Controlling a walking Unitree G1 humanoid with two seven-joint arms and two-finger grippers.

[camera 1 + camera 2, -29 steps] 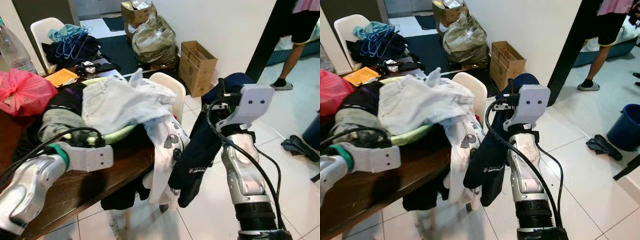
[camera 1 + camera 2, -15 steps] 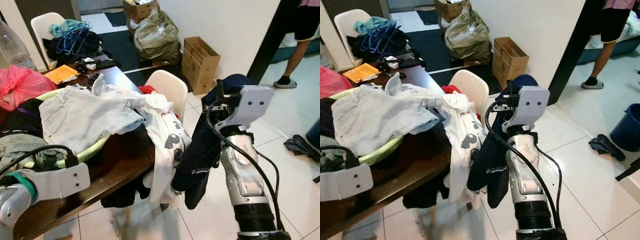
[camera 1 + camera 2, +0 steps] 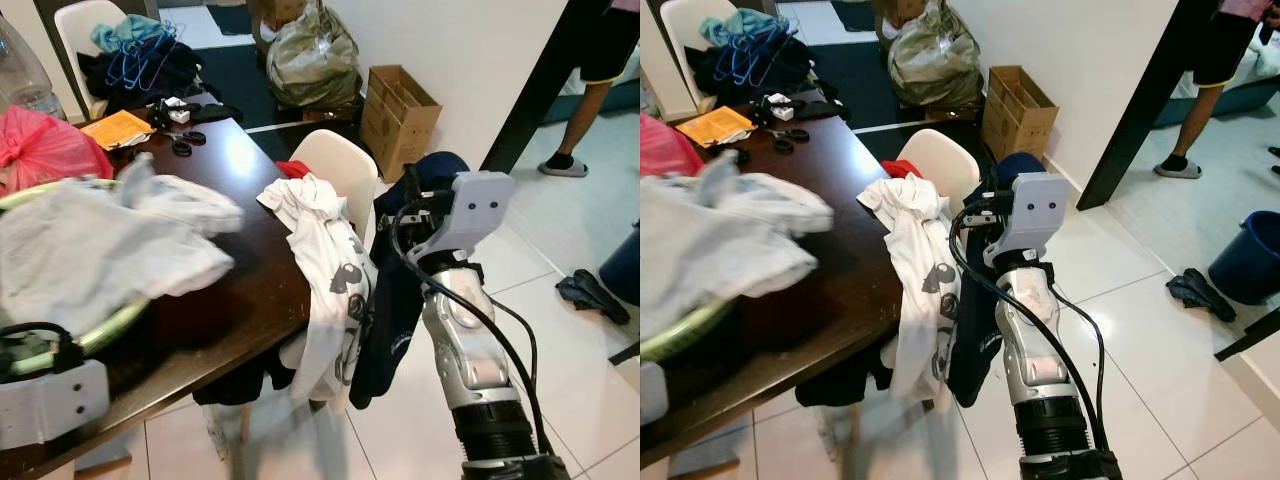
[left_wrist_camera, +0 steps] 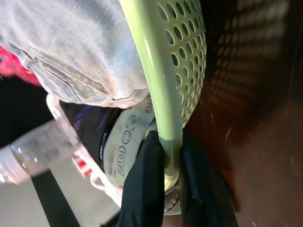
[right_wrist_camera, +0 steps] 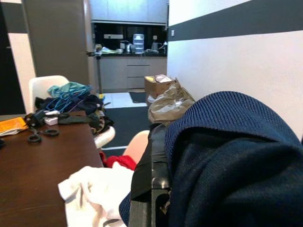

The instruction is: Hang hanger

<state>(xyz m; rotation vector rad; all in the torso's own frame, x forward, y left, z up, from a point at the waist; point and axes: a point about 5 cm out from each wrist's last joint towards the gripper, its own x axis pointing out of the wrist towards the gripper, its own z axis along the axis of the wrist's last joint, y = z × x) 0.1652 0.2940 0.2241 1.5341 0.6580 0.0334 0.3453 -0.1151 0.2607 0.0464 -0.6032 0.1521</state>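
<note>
L gripper point(image 4: 163, 189) fingers clamped on green basket rim point(image 4: 156, 85). R gripper point(image 3: 415, 200) draped w/ navy garment point(image 3: 395, 300), finger state can't tell. Hangers point(image 3: 140, 65) on far chair, well beyond both. Risk: basket drags off table point(image 3: 230, 300), garment slips.

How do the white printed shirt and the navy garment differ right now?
The white printed shirt lies on the table edge and spills down beside the white chair; the navy garment hangs off the right gripper, clear of the table. The shirt is light with dark printed figures; the navy garment is dark with small white lettering. The shirt is untouched by either gripper. Both hang limp toward the floor.
</note>
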